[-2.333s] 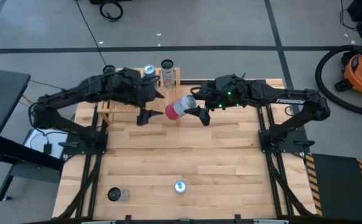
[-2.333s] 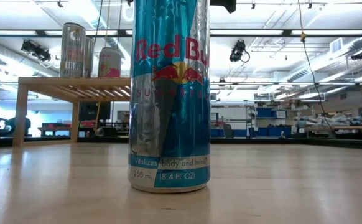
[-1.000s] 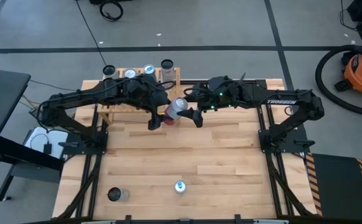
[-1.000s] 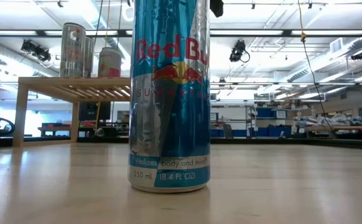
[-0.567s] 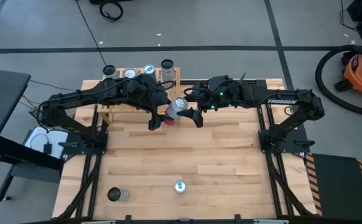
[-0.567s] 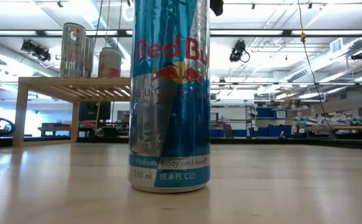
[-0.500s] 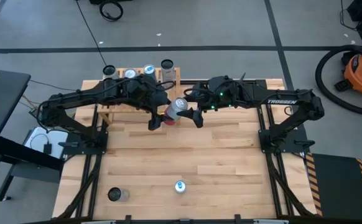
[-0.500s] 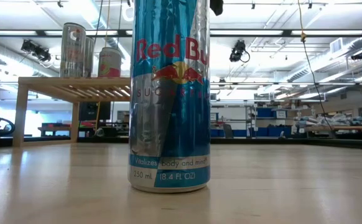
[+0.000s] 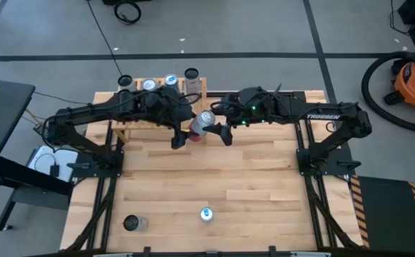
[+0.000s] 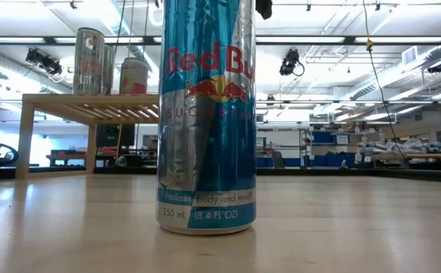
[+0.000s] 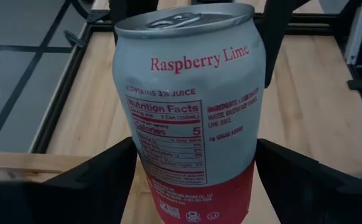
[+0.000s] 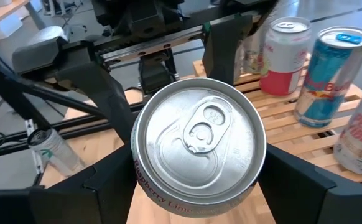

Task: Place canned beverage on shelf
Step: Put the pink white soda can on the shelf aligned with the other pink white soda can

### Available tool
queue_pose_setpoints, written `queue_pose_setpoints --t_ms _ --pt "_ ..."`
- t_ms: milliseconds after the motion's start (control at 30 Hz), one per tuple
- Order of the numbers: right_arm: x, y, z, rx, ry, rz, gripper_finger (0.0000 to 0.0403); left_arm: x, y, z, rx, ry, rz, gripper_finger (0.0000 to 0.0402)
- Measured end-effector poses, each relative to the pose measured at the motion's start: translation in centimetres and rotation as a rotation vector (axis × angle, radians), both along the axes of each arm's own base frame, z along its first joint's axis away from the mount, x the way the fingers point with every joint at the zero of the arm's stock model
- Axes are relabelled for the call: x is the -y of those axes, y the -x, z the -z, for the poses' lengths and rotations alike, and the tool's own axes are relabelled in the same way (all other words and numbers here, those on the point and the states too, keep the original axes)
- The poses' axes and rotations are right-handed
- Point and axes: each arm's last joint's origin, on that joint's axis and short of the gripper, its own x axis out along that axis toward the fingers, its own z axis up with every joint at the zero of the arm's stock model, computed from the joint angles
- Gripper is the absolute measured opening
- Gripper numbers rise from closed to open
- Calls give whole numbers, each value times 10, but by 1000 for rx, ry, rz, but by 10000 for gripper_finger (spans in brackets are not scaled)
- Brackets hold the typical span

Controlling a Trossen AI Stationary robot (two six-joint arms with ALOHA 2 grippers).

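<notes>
Pale plank table [image 9: 250,178] fills the high view, with the shelf [image 9: 197,91] at its far edge carrying 4 cans already. The raspberry-lime can [image 9: 203,122] hangs in the air just in front of the shelf's right end, tilted, with my left gripper [image 9: 182,134] and my right gripper [image 9: 220,128] meeting on it from opposite sides. 2 more cans stand well apart from the shelf, on the table's near edge.

At table height, a tall blue can [image 10: 207,114] blocks the middle. The shelf [image 10: 92,102] shows behind it to the left, and neither gripper can be made out.

From my left wrist, the can [image 11: 193,106] stands between my fingers [image 11: 100,177]. Whether they press on it or merely flank it I cannot tell.

From my right wrist, I look down on the can's lid [image 12: 196,146]. My fingers [image 12: 299,180] are clamped against its sides, and beyond it lie the shelf slats [image 12: 280,118].

I judge this to be a handover beside the shelf. Next, 1 grip must be made firm before the other lets go. Then the can needs righting and carrying to a free spot on the slats.
</notes>
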Motion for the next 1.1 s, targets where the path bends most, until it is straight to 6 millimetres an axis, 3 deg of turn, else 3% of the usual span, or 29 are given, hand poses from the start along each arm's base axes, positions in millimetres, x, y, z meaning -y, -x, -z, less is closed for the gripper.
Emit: queue_pose_setpoints --t_ms 467,1100 --pt "1 -1 0 5 24 28 294 -12 6 4 -43 147 -109 318" --pt "1 -1 0 -1 32 39 293 -12 5 3 -33 81 -51 318"
